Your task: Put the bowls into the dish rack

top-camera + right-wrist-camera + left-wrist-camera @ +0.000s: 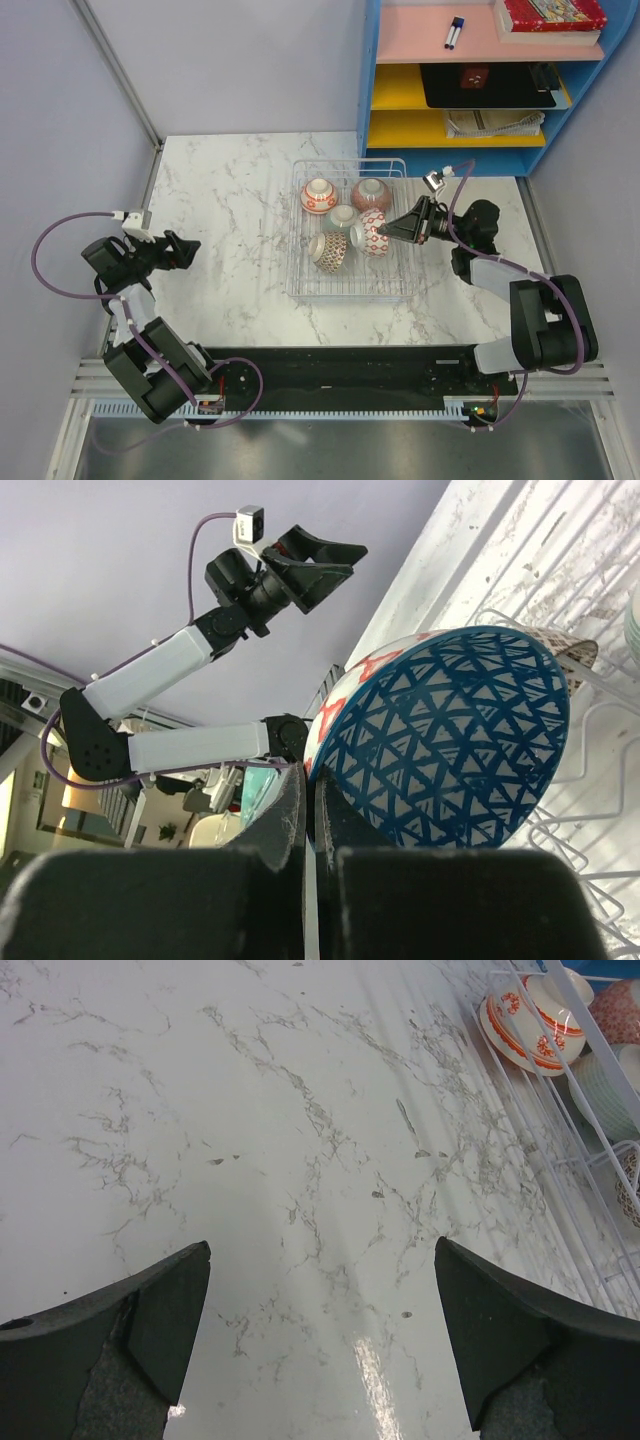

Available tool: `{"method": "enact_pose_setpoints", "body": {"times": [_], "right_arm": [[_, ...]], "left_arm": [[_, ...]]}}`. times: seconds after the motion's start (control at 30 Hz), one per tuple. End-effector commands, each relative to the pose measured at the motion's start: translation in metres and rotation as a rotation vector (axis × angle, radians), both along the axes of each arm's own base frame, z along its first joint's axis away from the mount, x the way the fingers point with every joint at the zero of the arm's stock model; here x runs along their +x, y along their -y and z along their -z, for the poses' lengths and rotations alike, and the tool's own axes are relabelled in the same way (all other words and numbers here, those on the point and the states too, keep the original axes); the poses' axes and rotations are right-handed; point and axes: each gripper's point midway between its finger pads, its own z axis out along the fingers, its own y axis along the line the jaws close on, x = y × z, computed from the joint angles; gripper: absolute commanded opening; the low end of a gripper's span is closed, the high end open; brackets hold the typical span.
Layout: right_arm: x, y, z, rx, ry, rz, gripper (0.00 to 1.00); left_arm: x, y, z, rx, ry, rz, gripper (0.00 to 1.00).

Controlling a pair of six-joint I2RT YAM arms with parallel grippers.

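Note:
The dish rack (pixel 298 272) stands mid-table with four of the five bowls in it. My right gripper (pixel 392 231) is shut on the rim of a bowl that is red-patterned outside (pixel 372 233) and has blue triangles inside (pixel 450 740); the bowl is held on edge above the rack, and the fingers (pixel 290 810) pinch its rim. In the rack are a red-and-white bowl (pixel 318 195), a brownish-red bowl (pixel 371 193), the pale green bowl (pixel 343 218) and a brown-patterned bowl (pixel 328 251). My left gripper (pixel 185 250) is open and empty over bare marble at the left (pixel 320 1290).
A blue shelf unit (pixel 372 110) with books and markers stands at the back right, close behind the rack. Grey walls bound the left side. The rack's wire side (pixel 560 1160) lies to the right of my left gripper, with the red-and-white bowl (pixel 520 1020) behind it.

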Motion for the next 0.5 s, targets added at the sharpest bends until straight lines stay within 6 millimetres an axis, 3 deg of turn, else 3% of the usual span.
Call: {"method": "enact_pose_setpoints", "body": {"times": [0.0,0.47], "right_arm": [[0.002,0.001,0.000,-0.004,0.078,0.001,0.00],[0.009,0.001,0.028,-0.005,-0.030,0.012,0.00]], "left_arm": [[0.002,-0.002,-0.011,0.063,0.066,0.028,1.00],[0.002,-0.002,-0.009,0.061,0.062,0.026,1.00]]}}
